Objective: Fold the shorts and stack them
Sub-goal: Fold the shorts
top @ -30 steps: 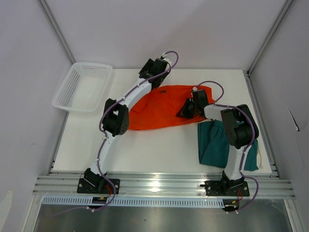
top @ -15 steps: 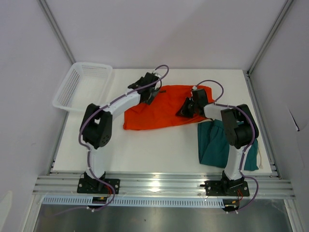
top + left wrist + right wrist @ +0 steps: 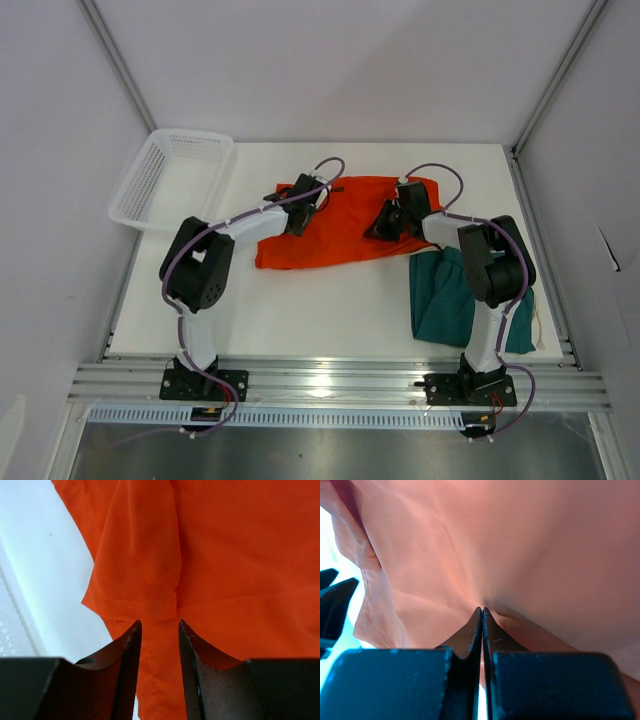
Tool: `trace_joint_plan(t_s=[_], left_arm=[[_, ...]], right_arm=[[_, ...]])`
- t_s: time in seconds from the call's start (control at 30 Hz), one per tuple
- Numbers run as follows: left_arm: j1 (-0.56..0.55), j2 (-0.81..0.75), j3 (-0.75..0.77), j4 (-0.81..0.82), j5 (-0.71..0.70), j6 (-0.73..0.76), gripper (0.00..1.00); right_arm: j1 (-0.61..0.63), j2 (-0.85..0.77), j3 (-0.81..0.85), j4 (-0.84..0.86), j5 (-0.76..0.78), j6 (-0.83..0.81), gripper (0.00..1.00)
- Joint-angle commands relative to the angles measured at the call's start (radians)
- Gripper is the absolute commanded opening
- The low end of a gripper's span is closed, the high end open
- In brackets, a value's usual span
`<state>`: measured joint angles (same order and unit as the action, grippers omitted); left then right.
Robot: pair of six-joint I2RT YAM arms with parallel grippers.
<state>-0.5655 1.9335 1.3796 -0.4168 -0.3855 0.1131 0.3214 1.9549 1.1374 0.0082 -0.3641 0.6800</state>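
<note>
One pair, orange shorts (image 3: 335, 238), spread flat, creased

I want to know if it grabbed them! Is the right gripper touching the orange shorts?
Touching. The right wrist view shows the right gripper shut, with the orange shorts puckered and pinched right where its tips meet.

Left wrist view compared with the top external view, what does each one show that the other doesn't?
Left wrist only: fingers of the left gripper parted over the orange shorts, at a folded-over hem. Top external only: the teal shorts, the whole white basket, and the right gripper on the orange shorts. Both: orange shorts on the white table.
</note>
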Motion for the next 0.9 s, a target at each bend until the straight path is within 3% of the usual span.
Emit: trace_joint_plan(t_s=[0.0,0.73,0.87], left_arm=[[-0.002,0.039,0.022,0.049,-0.021,-0.012,0.38],[0.042,0.18,0.171,-0.036,0.005,-0.052,0.27],[0.042,0.18,0.171,-0.039,0.019,-0.053,0.3]], right_arm=[[-0.002,0.001,0.032,-0.001,0.002,0.001,0.0],[-0.004,0.009,0.007,0.015,-0.001,0.004,0.0],[-0.004,0.004,0.009,0.013,0.001,0.001,0.0]])
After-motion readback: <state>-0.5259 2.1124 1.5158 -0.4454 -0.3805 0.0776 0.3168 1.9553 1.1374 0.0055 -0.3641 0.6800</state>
